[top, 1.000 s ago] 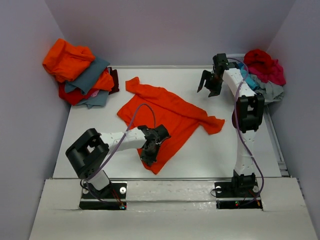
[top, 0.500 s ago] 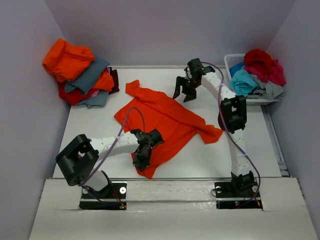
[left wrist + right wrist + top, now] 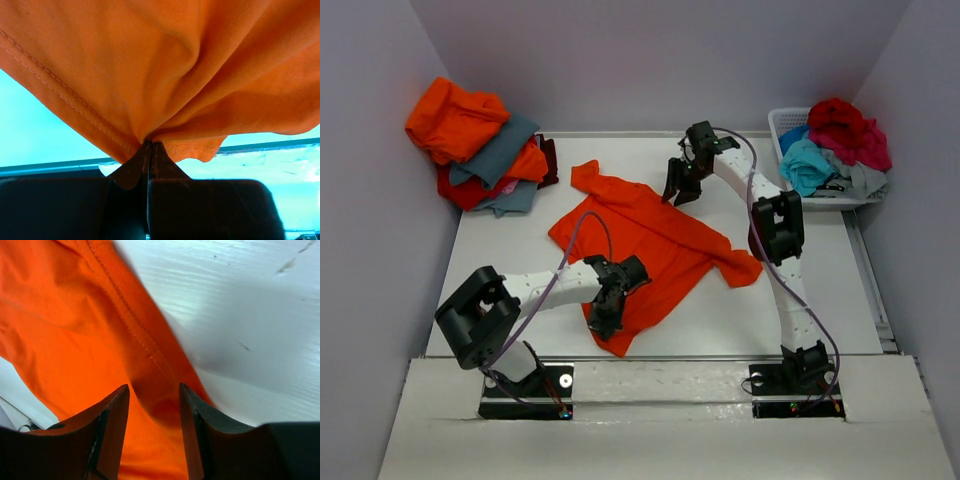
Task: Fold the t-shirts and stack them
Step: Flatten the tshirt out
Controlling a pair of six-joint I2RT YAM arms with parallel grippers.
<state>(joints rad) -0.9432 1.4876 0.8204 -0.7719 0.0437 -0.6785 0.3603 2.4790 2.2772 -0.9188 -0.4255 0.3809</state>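
White worktop (image 3: 820, 290) carries one orange t-shirt (image 3: 660, 235), spread loose and rumpled across the middle, with one corner reaching toward the near edge. Pile of shirts (image 3: 480, 150) sits at the far-left corner, in orange, grey and red. White basket (image 3: 775, 125) at the far-right corner holds more shirts (image 3: 835, 135), all unfolded. Left gripper (image 3: 603, 320) is clenched on the orange shirt's near hem; its wrist view shows cloth bunching straight out of the tips. Right gripper (image 3: 152, 392) sits low over the shirt's far edge, jaws apart, straddling a ridge of the stitched edge band (image 3: 127, 305), not yet pinching it. Handling guess: thin knit, light and limp with no stiffness, so it will sag and drag between holds. Best grab is on hems or seams, at two well-apart points, lifting enough to pull the wrinkles flat.
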